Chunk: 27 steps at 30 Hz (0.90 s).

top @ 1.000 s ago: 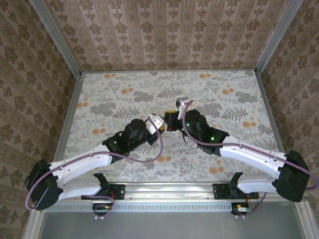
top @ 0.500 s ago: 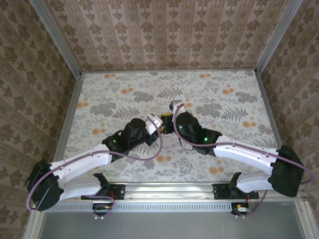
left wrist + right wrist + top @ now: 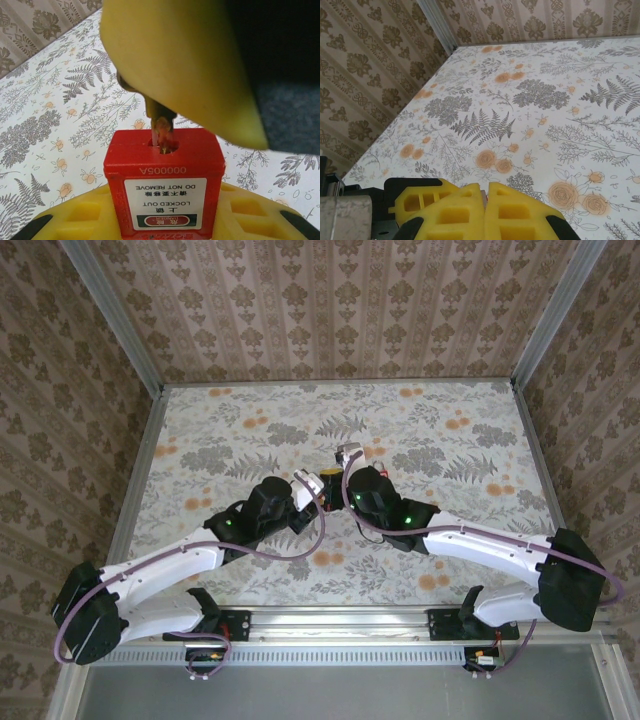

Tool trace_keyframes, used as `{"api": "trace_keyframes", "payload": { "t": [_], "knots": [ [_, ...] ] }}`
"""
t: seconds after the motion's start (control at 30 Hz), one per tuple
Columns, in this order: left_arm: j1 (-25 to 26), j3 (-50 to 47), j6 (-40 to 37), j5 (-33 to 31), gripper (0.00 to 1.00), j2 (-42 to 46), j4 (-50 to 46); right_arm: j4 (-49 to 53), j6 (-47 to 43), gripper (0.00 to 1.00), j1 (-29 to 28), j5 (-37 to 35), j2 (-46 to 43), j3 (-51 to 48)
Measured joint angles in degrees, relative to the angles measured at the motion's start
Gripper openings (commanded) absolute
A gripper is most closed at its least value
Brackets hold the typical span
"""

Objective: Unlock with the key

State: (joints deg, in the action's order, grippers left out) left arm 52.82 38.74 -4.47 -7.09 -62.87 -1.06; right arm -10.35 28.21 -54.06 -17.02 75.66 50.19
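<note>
A red padlock point(image 3: 165, 185) with a white "LOCKED OUT" label stands between the yellow fingers point(image 3: 75, 220) of my left gripper point(image 3: 165, 222), which is shut on its body. A brass key point(image 3: 161, 125) sits with its blade in the keyhole on the lock's top face. The key's head is hidden behind a yellow finger point(image 3: 175, 65) of my right gripper point(image 3: 485, 194), which is shut on the key. From above, the left gripper point(image 3: 312, 486) and the right gripper point(image 3: 338, 474) meet at mid-table, and the padlock is hidden between them.
The floral tabletop point(image 3: 240, 430) stretches open to the back and both sides of the grippers. Patterned walls and a metal frame point(image 3: 335, 382) enclose it. Both arms reach in from the near edge and converge at the centre.
My right arm has shifted slightly left, keeping its gripper over the padlock. The left arm with the padlock has barely moved.
</note>
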Motion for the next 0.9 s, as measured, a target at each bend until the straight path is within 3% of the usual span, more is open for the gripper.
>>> {"api": "trace_keyframes", "payload": {
  "t": [0.9],
  "knots": [
    [-0.42,0.07,0.42,3.06,0.27,0.26,1.60,-0.07,-0.33,0.03,0.83,3.74,-1.29,-1.73]
  ]
}}
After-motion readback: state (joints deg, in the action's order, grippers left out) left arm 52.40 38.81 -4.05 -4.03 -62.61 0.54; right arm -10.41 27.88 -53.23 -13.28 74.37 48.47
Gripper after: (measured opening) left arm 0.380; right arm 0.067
